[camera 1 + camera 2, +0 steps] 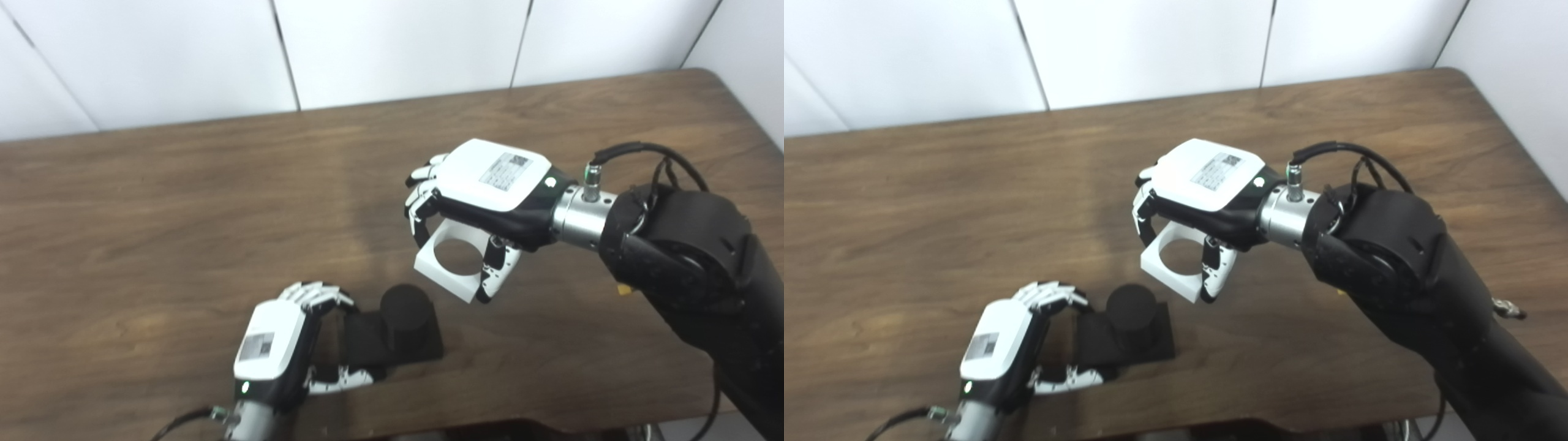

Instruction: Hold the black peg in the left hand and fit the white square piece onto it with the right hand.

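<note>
The left hand [275, 349] grips the black peg [404, 315] by its square base, fingers above and thumb below, the round post standing just past the fingertips on the wooden table [153, 214]. The right hand [484, 193] pinches the white square piece [447, 263], its round hole between fingers and thumb, held above and right of the post, apart from it.
</note>
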Robot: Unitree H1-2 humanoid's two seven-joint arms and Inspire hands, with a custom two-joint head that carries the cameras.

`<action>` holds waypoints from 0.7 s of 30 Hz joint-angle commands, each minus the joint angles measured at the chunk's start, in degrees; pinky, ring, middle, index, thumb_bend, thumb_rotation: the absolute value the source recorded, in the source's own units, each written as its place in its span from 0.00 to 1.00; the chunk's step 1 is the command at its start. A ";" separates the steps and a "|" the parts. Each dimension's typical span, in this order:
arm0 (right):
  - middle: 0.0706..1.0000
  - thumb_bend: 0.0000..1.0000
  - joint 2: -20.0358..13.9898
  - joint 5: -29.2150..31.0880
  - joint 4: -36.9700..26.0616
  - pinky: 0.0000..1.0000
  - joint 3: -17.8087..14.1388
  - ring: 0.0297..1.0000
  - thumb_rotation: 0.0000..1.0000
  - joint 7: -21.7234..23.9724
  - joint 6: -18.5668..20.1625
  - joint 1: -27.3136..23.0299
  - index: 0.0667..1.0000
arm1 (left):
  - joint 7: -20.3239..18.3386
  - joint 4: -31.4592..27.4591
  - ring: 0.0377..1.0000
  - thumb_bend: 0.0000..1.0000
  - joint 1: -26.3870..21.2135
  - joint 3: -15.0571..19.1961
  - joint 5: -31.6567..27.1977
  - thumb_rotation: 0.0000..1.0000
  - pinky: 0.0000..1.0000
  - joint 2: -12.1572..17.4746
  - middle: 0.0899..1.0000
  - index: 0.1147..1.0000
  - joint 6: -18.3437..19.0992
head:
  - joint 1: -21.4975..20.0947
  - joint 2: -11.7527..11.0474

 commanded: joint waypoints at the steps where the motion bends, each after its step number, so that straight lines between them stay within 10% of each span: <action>1: 0.77 0.52 1.78 -1.11 -2.43 0.94 -0.57 0.90 0.13 1.52 0.36 -2.93 0.45 | -1.61 -0.87 0.80 0.52 -0.89 -0.67 1.01 0.05 0.85 -0.84 0.71 0.42 0.87 | 0.28 0.39; 21: 0.76 0.52 8.43 -1.49 -3.02 0.94 2.02 0.91 0.14 5.73 -0.95 -4.01 0.45 | -3.03 -2.07 0.79 0.52 -2.24 -2.51 3.10 0.05 0.85 -1.98 0.71 0.42 3.71 | 2.49 2.57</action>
